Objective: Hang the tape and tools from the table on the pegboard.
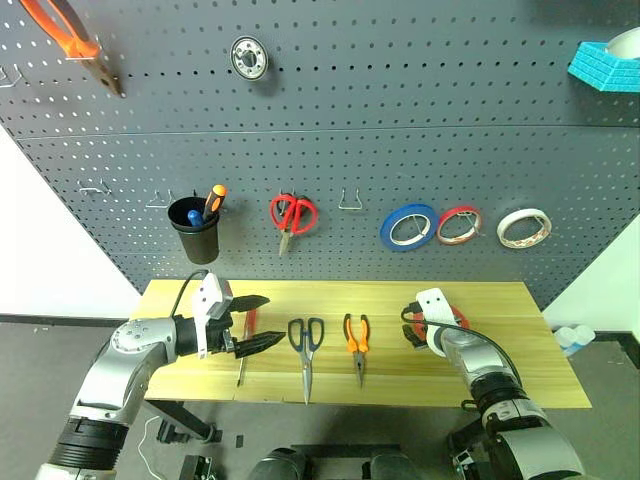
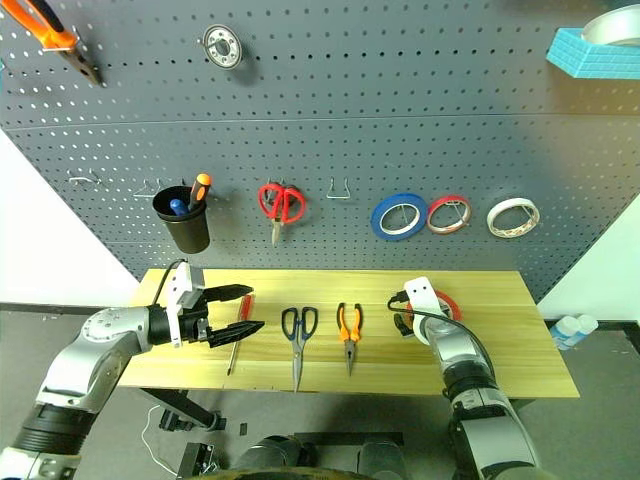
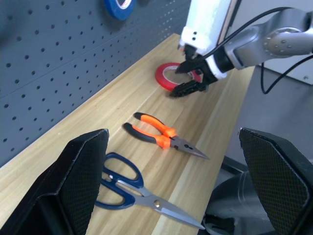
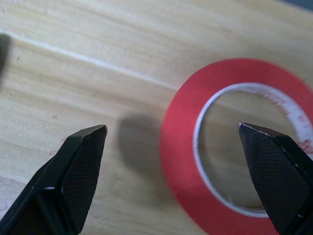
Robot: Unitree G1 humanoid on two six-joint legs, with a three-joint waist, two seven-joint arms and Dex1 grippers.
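Observation:
The tape (image 4: pixel 180 161), a wide red ring, lies flat at the right of the table (image 1: pixel 500 372). My right gripper (image 4: pixel 171 127) points down just above it, open, with the ring's rim between its fingers; the left wrist view shows the right gripper (image 3: pixel 177 82) at the tape (image 3: pixel 165 77). The red-handled screwdriver (image 1: pixel 243 352), dark-blue-handled scissors (image 1: pixel 306 345) and small orange pliers (image 1: pixel 357 340) lie side by side on the table. My left gripper (image 1: pixel 274 320) hovers open and empty over the screwdriver's handle. The pegboard (image 1: pixel 400 100) rises behind the table.
On the pegboard hang a black cup of screwdrivers (image 1: pixel 193 228), red-handled scissors (image 1: pixel 292 214), a blue roll (image 1: pixel 407 227), a red-and-white roll (image 1: pixel 458 225), a white roll (image 1: pixel 524 228) and large orange pliers (image 1: pixel 75 40). A bare hook (image 1: pixel 349 200) sits between scissors and rolls.

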